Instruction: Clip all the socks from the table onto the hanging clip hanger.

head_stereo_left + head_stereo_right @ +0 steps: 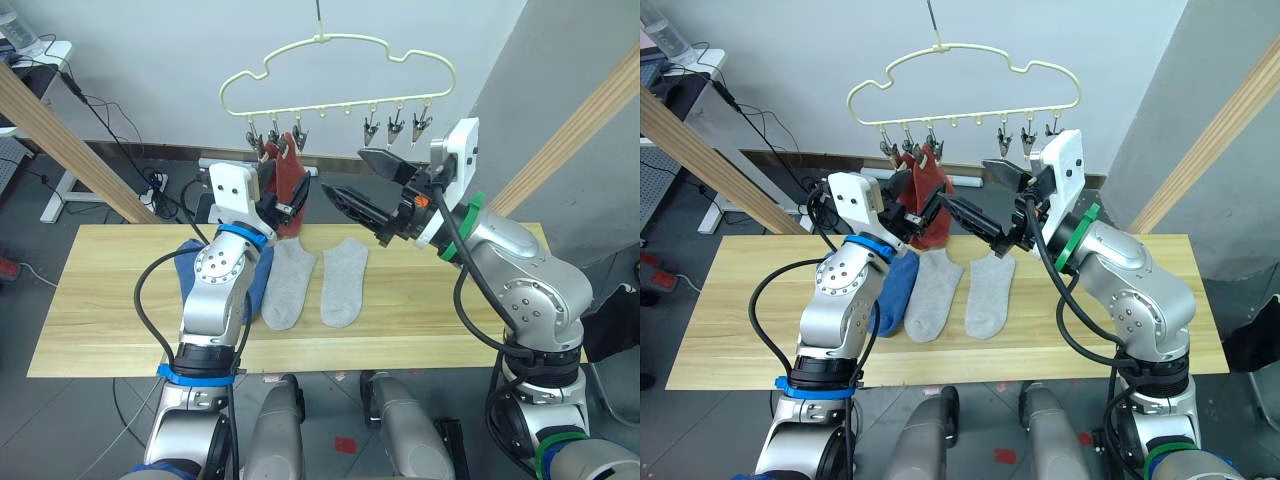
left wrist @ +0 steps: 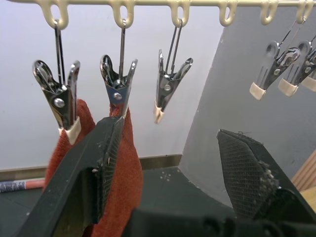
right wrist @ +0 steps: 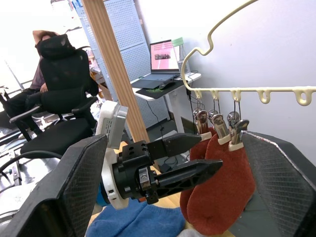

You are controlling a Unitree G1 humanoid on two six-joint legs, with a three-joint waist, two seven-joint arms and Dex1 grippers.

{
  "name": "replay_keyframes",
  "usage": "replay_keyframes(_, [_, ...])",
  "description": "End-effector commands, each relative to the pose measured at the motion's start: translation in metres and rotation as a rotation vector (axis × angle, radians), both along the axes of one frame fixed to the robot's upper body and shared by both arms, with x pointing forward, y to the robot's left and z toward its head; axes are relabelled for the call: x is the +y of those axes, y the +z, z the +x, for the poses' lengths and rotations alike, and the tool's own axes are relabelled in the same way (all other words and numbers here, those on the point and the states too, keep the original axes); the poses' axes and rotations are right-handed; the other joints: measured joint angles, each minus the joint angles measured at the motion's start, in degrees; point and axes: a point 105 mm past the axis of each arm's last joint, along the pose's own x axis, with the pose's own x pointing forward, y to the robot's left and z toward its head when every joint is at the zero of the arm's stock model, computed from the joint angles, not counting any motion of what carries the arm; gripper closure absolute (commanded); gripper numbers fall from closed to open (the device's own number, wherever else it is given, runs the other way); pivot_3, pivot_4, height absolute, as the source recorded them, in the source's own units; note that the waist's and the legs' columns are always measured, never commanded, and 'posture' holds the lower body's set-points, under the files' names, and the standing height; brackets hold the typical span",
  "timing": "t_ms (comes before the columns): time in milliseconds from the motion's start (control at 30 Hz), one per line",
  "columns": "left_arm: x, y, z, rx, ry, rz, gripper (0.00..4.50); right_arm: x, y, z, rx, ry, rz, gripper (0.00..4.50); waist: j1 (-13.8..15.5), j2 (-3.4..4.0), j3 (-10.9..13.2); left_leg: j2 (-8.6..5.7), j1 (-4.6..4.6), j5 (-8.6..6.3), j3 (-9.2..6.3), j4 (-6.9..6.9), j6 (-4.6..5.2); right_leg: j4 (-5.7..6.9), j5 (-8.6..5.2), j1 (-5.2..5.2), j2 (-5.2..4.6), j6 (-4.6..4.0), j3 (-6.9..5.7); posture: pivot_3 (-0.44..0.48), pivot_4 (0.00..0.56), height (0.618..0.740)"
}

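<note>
The socks are split between hanger and table. Two rust red socks (image 3: 217, 187) hang from the leftmost clips (image 2: 117, 86) of the cream-yellow clip hanger (image 1: 335, 75), which hangs by its hook above the far edge of the table (image 1: 100, 320). Next to them on the same row, one clip (image 2: 168, 86) hangs empty, and three more empty clips (image 1: 397, 124) hang at the hanger's right end. On the wooden table two light grey socks (image 1: 318, 280) lie side by side near the middle, toes toward the near edge, and blue socks (image 1: 895, 290) lie just left of them, partly hidden behind the left arm.

The left gripper (image 3: 190, 158) is raised to the hanging red socks with its fingers spread apart; in the left wrist view one finger (image 2: 84, 173) lies against the red fabric just under the second clip, the other stands well clear of it, and nothing is clamped between them. The right gripper (image 1: 365, 190) is raised to the right of the red socks, below the hanger's middle, its two black fingers wide apart and holding nothing.

Behind, a wooden pole (image 3: 116, 69) slants across, a laptop (image 3: 163, 57) sits on a white desk, and a person sits in a black office chair (image 3: 61, 74).
</note>
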Motion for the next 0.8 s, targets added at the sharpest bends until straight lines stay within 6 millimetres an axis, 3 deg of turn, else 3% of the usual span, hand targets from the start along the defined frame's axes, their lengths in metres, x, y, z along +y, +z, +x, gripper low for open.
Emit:
replay_keyframes(33, [-0.006, 0.012, 0.0, -0.062, -0.006, -0.005, 1.17, 0.0, 0.012, -0.004, -0.062, 0.008, 0.02, 0.0, 0.0, 0.0, 0.0, 0.0, 0.0, 0.0, 0.0, 0.0, 0.0, 0.0, 0.0, 0.0, 0.0, 0.0, 0.0, -0.072, 0.323, 0.74])
replay_keyframes(167, [-0.014, 0.015, 0.005, -0.075, -0.026, -0.01, 1.17, 0.0, 0.015, -0.003, -0.073, 0.004, 0.024, 0.0, 0.0, -0.01, 0.0, 0.0, 0.0, 0.0, 0.0, 0.02, 0.0, 0.02, 0.0, 0.0, 0.01, 0.0, -0.01, -0.078, 0.317, 0.74])
replay_keyframes(800, [-0.018, 0.028, 0.028, -0.113, -0.012, -0.017, 1.17, -0.001, 0.018, -0.002, -0.1, -0.026, 0.026, 0.0, -0.3, -0.03, 0.0, 0.0, 0.0, 0.01, 0.02, 0.05, 0.01, 0.02, 0.03, 0.01, 0.0, 0.01, 0.01, -0.097, 0.308, 0.74])
